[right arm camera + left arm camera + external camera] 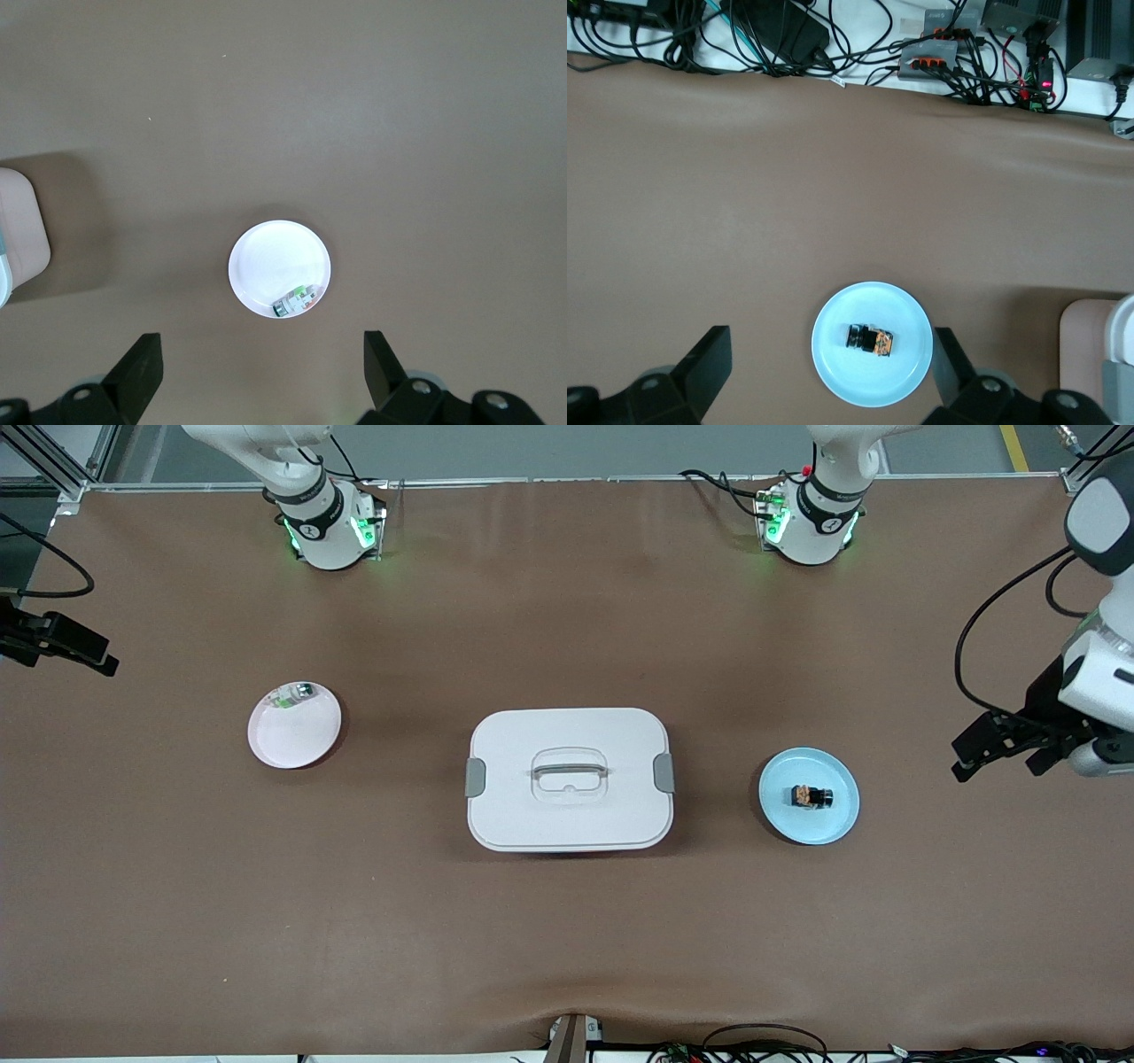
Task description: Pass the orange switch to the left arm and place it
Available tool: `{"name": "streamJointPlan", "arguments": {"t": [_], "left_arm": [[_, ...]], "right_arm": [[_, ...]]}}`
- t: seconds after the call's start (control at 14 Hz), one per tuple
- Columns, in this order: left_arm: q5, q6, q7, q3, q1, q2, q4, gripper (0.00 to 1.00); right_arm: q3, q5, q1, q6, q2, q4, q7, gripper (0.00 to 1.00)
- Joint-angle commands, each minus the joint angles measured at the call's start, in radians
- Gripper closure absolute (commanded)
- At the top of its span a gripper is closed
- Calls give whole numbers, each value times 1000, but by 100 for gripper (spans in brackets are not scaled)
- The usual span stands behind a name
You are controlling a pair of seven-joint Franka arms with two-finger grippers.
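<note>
The orange switch (812, 796) is lying on its side in the middle of a blue plate (837, 824), which is sitting on the counter (567, 939) toward the left arm's end, about midway between the edge along the robots' bases and the edge nearest the front camera. In the left wrist view the switch (872, 340) is showing its orange markings at one end and black body at the other, resting on the plate (833, 363).

The box (569, 815) is standing at the centre of the counter, lid on, grey clips at both short sides, between the blue plate and a pink plate (292, 740) toward the right arm's end. A small green-and-silver component (294, 694) is resting at the rim of the pink plate, on the side toward the bases.

The left gripper (997, 748) is hanging up in the air over the counter's edge at the left arm's end, fingers (709, 359) spread apart and grasping nothing. The right gripper (66, 646) is hovering over the counter's edge at the right arm's end, its fingers (142, 363) likewise released and empty.
</note>
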Motion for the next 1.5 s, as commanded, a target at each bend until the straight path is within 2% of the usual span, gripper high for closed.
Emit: {"name": "streamJointPlan", "arguments": {"t": [0.0,0.21,0.36,0.57,0.72,1.0,1.43], "left_arm": [[-7,-37,25,2,3,-44,1,0],[-14,-37,25,5,5,-35,26,0],[-14,-37,23,28,-33,-28,37,0],[-16,-37,20,216,-212,-14,61,0],[-16,-37,14,284,-282,-6,75,0],[-16,-37,8,320,-322,18,112,0],[-20,-55,19,320,-297,15,100,0]], "right_arm": [[-11,7,10,7,-24,-25,-4,0],[-11,7,8,7,-24,-25,-4,0],[-11,7,8,6,-26,-25,-4,0],[-11,7,5,13,-24,-25,-4,0],[-10,7,5,24,-26,-22,-4,0],[-11,27,3,37,-27,-17,10,0],[-10,37,3,43,-31,-15,15,0]]}}
